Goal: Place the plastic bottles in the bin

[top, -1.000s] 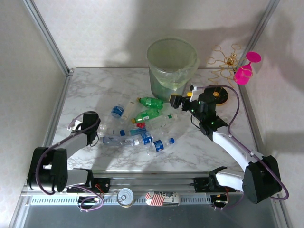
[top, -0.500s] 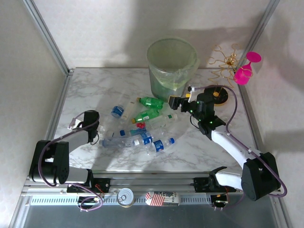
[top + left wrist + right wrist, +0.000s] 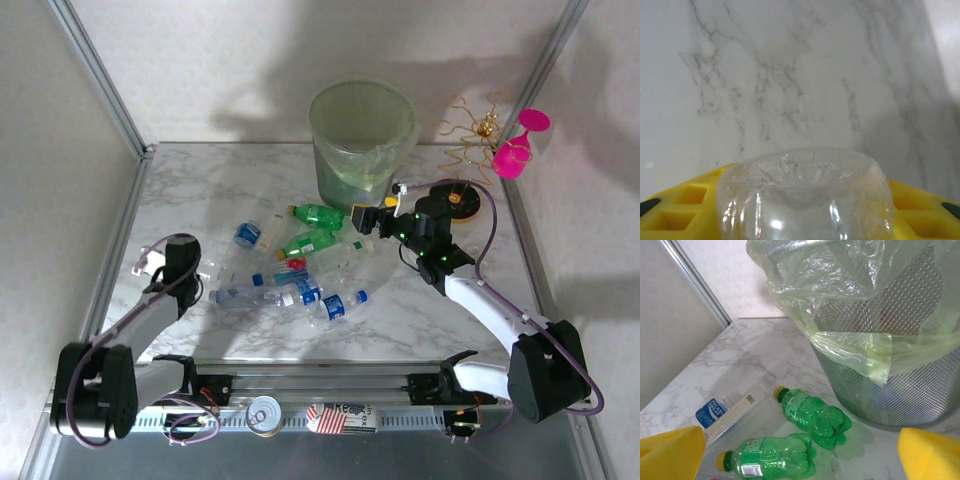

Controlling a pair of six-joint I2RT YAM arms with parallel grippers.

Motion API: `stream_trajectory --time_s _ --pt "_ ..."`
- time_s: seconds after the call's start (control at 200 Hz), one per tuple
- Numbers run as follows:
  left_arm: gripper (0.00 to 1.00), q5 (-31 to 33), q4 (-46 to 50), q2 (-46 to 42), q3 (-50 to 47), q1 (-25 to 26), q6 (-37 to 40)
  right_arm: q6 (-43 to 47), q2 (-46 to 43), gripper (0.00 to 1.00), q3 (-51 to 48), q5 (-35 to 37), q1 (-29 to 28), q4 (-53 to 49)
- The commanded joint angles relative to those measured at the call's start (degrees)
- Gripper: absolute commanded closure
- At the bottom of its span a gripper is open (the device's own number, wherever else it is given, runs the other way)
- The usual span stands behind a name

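At left, the left end effector [image 3: 800,207] pinches a clear bottle [image 3: 805,175] by its petal-moulded base above the marbled bench [image 3: 790,75]. The thin, slick plastic may buckle or squirt from the yellow pads [image 3: 682,200]. The right end effector [image 3: 375,212] hangs spread over two lumpy green bottles [image 3: 815,416] beside the mesh-textured bin [image 3: 890,340], and its loose crinkled liner [image 3: 840,285] could snag a drop.

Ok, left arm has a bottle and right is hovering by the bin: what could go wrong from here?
1. The left gripper pinches the clear bottle near its base; thin, slick plastic could slip or crush when lifted.
2. The open right gripper hovers over two green bottles lying close together beside the bin; closing might catch both or knock one away.
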State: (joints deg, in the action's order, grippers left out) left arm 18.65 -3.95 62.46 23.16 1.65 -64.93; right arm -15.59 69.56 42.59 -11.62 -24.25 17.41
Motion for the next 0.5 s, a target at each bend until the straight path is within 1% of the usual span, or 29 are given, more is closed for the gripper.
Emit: stream_trajectory --time_s 0.0,0.13,0.25,0.381,0.441,0.496 --pt "0.63 1.7 -5.6 -6.7 -2.5 -0.4 0.7 0.5 0.1 0.01 -1.2 -2.6 0.2 3.3" --pt "0.64 0.0 -9.8 -14.6 -4.0 -0.3 2.8 -0.9 0.6 0.01 -2.1 -4.2 0.3 5.2" --pt "0.65 -3.6 -11.6 -18.4 -2.7 -0.1 5.7 -2.7 1.6 0.01 -2.7 -5.7 0.2 7.0" --pt "0.65 -11.1 -18.2 -18.4 -1.0 1.0 8.2 -5.0 3.2 0.01 -3.3 -7.5 0.2 9.5" --pt "0.65 -13.7 -21.1 -17.1 0.6 2.6 9.7 -5.7 4.3 0.01 -3.2 -9.0 0.2 10.2" --pt "0.65 -14.3 -22.5 -15.5 2.8 5.0 11.6 -6.4 5.1 0.01 -3.1 -10.3 0.1 10.8"
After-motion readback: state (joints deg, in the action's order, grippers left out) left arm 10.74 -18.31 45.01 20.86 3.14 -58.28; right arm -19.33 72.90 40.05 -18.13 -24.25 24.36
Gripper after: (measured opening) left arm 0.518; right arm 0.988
